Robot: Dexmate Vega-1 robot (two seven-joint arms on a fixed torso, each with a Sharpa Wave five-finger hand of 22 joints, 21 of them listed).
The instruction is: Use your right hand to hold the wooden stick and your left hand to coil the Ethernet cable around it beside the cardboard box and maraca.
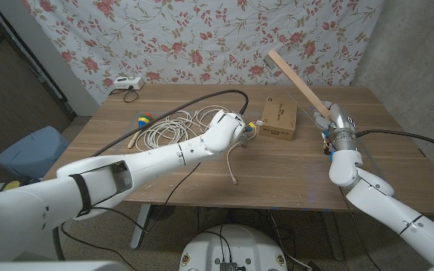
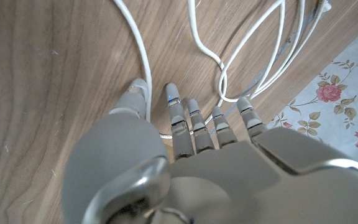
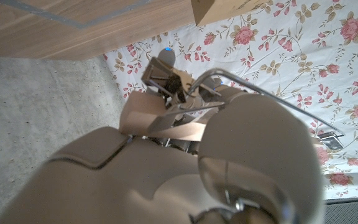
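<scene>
My right hand [image 1: 337, 124] holds the wooden stick [image 1: 296, 79] near the table's right edge. The stick slants up and back to the left above the cardboard box [image 1: 279, 119]. In the right wrist view the stick [image 3: 160, 118] sits in my right hand [image 3: 229, 162], with the box [image 3: 225, 9] beyond. The white Ethernet cable [image 1: 173, 124] lies in loose loops left of centre. My left hand [image 1: 230, 126] is at the right side of the loops, and one strand trails from it toward the front edge. In the left wrist view a cable strand [image 2: 138, 56] runs between the thumb and fingers of my left hand [image 2: 216, 168]. The colourful maraca [image 1: 143, 120] lies left of the loops.
A black cable [image 1: 202, 96] arcs over the table behind the white loops. A white device [image 1: 123, 83] sits at the back left corner. A blue bin [image 1: 29, 150] stands on the floor left of the table [image 1: 353, 98]. A floral curtain hangs behind.
</scene>
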